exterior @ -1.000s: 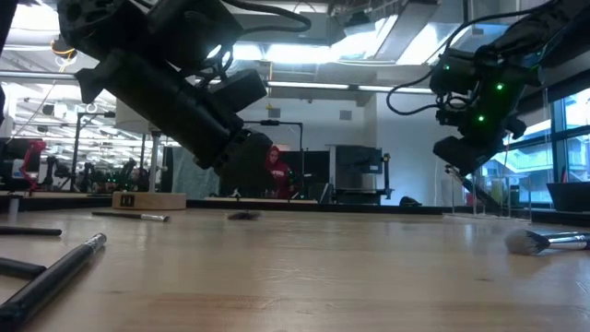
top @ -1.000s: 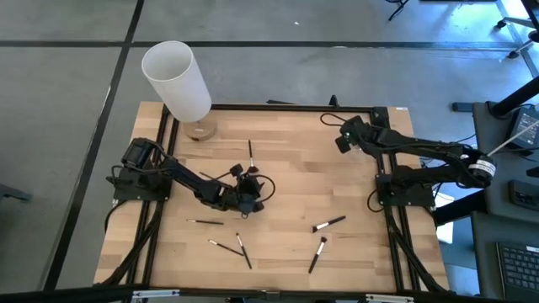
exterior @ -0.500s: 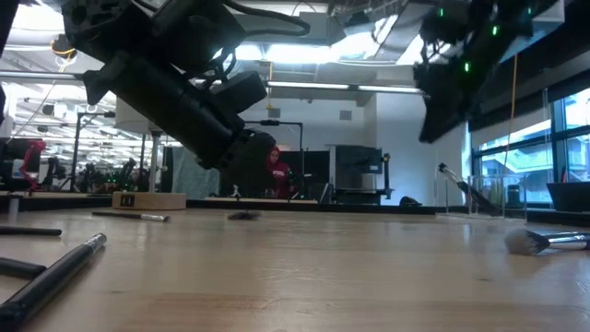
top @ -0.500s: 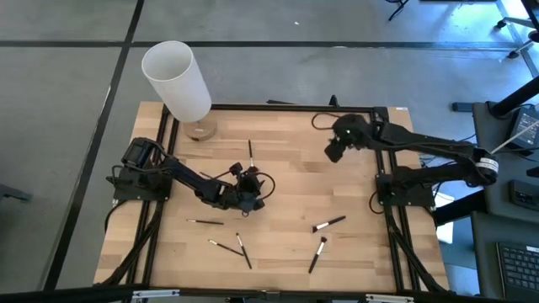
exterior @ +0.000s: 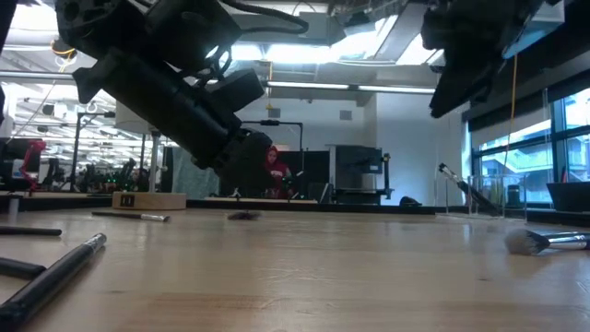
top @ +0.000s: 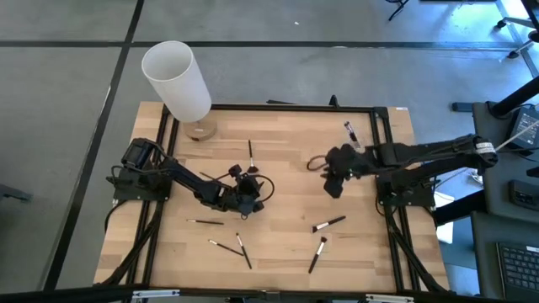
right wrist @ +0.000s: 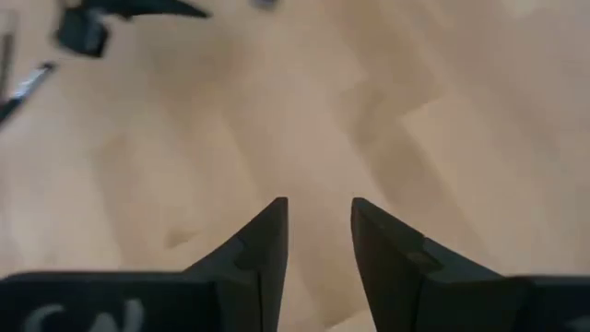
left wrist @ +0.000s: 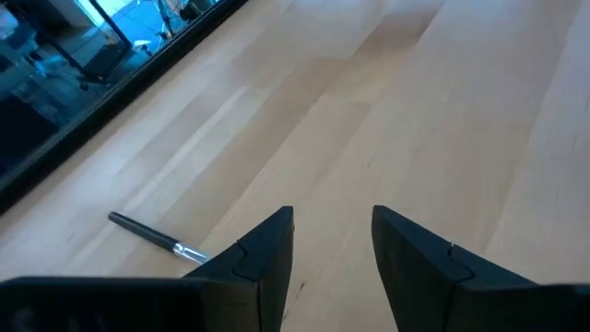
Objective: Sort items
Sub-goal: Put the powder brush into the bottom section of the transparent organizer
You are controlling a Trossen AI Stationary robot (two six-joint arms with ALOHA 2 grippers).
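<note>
Brushes lie scattered on the wooden table while the right arm has swung inward from the far right corner.

Nearest, three brushes lie at the near left and two tufted brushes at the near right. At mid-table the left gripper has not moved, its fingers slightly spread and empty. The right gripper has come from the far right edge to right of centre, fingers parted, holding nothing. A brush now leans in a clear container at the far right where that gripper was. Farther off, one brush lies far of centre, beside the white cylinder. No writing is legible.
</note>
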